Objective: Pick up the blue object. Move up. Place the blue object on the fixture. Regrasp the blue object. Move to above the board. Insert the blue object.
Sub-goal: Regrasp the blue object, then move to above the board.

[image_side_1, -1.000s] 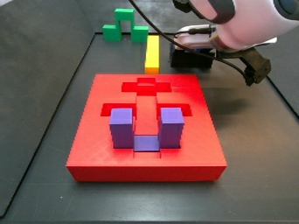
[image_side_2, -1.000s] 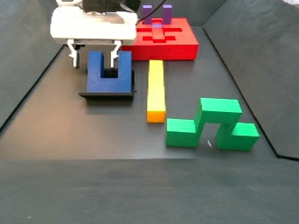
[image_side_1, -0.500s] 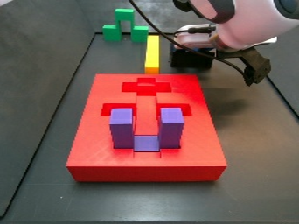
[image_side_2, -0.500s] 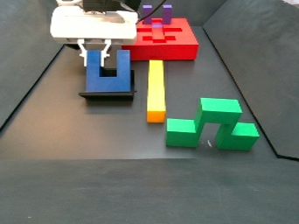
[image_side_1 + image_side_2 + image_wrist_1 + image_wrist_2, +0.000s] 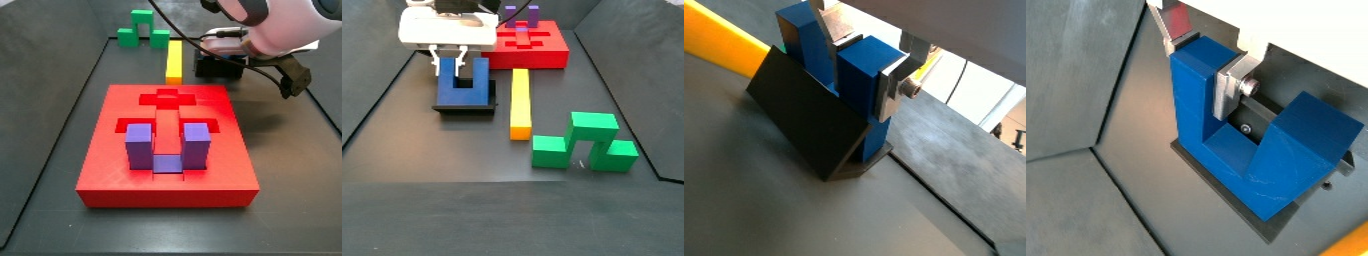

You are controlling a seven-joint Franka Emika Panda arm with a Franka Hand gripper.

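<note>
Your hand hangs low over the fixture, near the far left part of the table. Its silver fingers are closed on one prong of the blue object, a plate pressed against the prong's inner face in a wrist view.

The blue object leans tilted on the fixture's sloped rest, both prongs slanting up and the bridge low between them. In a wrist view its bottom rests on the black block's open ledge.

The board, a red slab, lies beside the fixture toward the table's far edge in a side view. A purple U-shaped block stands upright in one of the board's recesses, prongs up. A cross-shaped recess holds nothing.

A yellow bar lies flat just right of the fixture, its long axis running from the board toward the table's near edge. Green blocks sit near its near end.
</note>
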